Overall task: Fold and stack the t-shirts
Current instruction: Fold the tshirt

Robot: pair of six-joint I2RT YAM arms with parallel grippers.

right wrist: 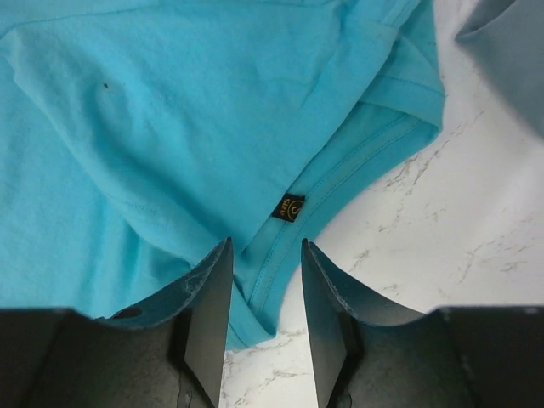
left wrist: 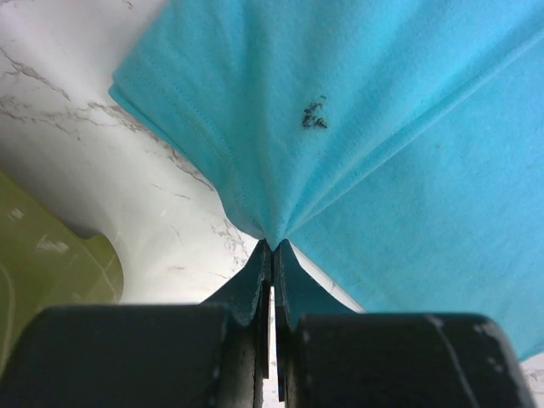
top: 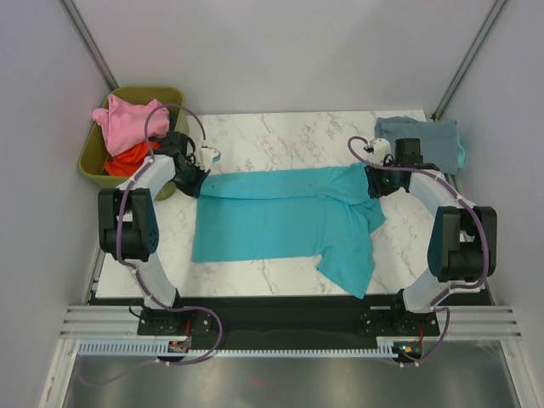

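The bright teal t-shirt (top: 285,217) lies spread on the marble table, its far part folded over. My left gripper (top: 194,180) is shut on its left edge; in the left wrist view the cloth (left wrist: 357,127) bunches into the closed tips (left wrist: 273,246). My right gripper (top: 371,183) is open at the shirt's right end; in the right wrist view the collar with its small label (right wrist: 289,207) lies between the open fingers (right wrist: 263,246). The dusty grey-blue t-shirt (top: 425,140) lies folded at the far right. The pink t-shirt (top: 127,121) and orange-red t-shirt (top: 129,158) sit in the bin.
The olive-green plastic bin (top: 166,95) stands on the table's far left corner, close to my left arm; its edge shows in the left wrist view (left wrist: 51,263). The marble table (top: 280,136) has bare surface behind the teal shirt.
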